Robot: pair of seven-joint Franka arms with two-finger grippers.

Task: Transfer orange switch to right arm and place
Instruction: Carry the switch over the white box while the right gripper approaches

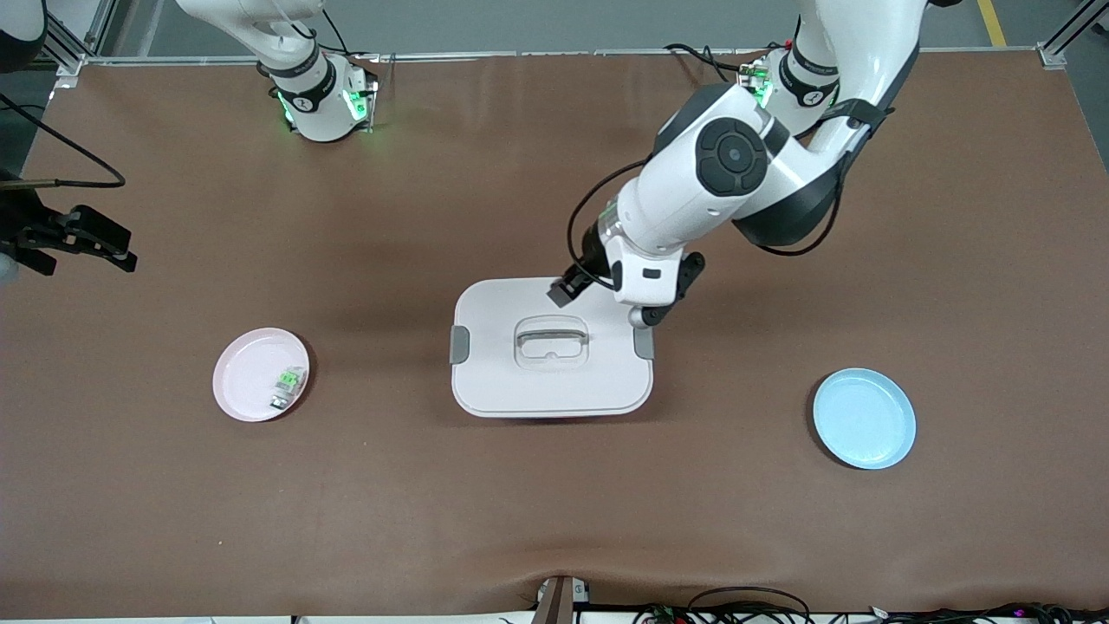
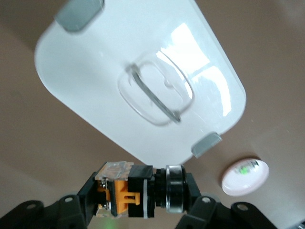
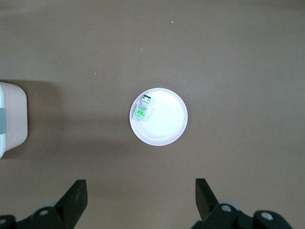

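Observation:
My left gripper is shut on the orange switch, a stubby black and orange part with a round silver-ringed face, held sideways between the fingers. It hangs over the edge of the white lidded box at the end nearer the left arm. In the front view the left hand hides the switch. High over the table, my right gripper is open and empty and looks down on the pink plate.
The pink plate, toward the right arm's end, holds a small green-and-clear part. A light blue plate lies toward the left arm's end. The box lid has a clear recessed handle and grey side clips.

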